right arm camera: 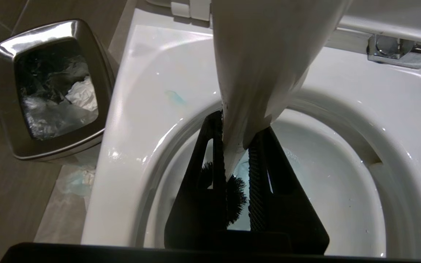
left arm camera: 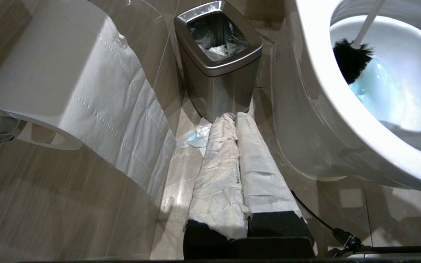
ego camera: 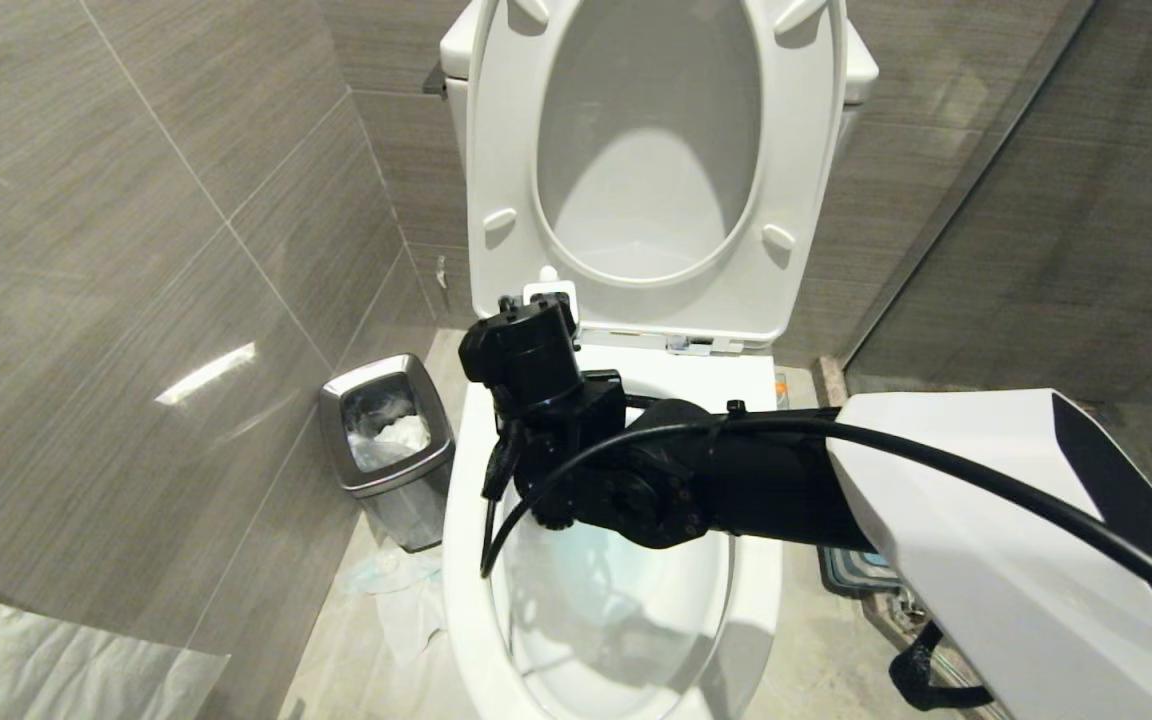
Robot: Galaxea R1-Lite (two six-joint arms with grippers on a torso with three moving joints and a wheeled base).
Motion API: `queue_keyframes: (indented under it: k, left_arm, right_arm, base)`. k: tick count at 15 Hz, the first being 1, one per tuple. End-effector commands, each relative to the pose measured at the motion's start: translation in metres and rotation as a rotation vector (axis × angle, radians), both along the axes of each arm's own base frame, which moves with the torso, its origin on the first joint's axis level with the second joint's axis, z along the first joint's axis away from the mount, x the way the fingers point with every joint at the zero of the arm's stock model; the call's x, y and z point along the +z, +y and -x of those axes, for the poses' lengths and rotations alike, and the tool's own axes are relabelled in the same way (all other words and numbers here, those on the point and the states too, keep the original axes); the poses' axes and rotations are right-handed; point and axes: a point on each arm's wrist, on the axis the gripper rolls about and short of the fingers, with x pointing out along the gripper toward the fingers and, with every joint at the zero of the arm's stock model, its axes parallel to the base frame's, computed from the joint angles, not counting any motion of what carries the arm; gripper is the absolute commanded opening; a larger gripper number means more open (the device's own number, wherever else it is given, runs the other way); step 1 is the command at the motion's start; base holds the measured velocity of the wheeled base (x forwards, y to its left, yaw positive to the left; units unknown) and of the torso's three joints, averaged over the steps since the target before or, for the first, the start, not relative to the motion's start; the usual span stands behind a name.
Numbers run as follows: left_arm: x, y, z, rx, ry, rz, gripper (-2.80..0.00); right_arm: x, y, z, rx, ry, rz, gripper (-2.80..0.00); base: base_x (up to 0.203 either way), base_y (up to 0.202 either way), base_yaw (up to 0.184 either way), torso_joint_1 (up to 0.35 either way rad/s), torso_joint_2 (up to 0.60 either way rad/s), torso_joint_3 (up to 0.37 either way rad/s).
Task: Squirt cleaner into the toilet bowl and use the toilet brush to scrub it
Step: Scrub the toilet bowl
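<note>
Toilet bowl (ego camera: 466, 560) in front of me, seat and lid up, blue-tinted water inside; steel bin (ego camera: 388, 445) just beside it on my left. My right claw (right arm camera: 236, 146) is clamped on the toilet brush (left arm camera: 351, 60) handle, black bristles down in the basin. Left claw (left arm camera: 236, 126), paper-wrapped, closed on nothing, low near the bin.

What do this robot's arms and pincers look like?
The right arm has a white angular shell, then black rounded joints, with a black cable looped along it. The right pincer has two black wedge-shaped fingers with ribbed pads. The left pincer has long fingers wrapped in crumpled white paper over a black base.
</note>
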Motion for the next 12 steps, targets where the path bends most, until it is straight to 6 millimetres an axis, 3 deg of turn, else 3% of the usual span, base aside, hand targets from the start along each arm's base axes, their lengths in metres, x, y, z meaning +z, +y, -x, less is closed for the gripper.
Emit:
queue_keyframes:
  k: [1,8,12]
  left_arm:
    - [0.0,0.0,0.0,0.0,0.0,0.0,-2.8]
    - [0.0,0.0,0.0,0.0,-0.001,0.0,-2.8]
    - [0.0,0.0,0.0,0.0,0.0,0.0,-2.8]
  right_arm:
    - [0.001,0.006,0.008,0.013,0.0,-0.009,-2.8]
    - [0.004,0.014,0.038,0.066,0.017,0.005,-2.8]
    - [-0.002,0.003,0.06,0.082,0.062,0.039,-2.8]
  base:
    - [0.0,0.0,0.0,0.0,0.0,0.0]
    - [0.0,0.0,0.0,0.0,0.0,0.0]
    - [0.0,0.0,0.0,0.0,0.0,0.0]
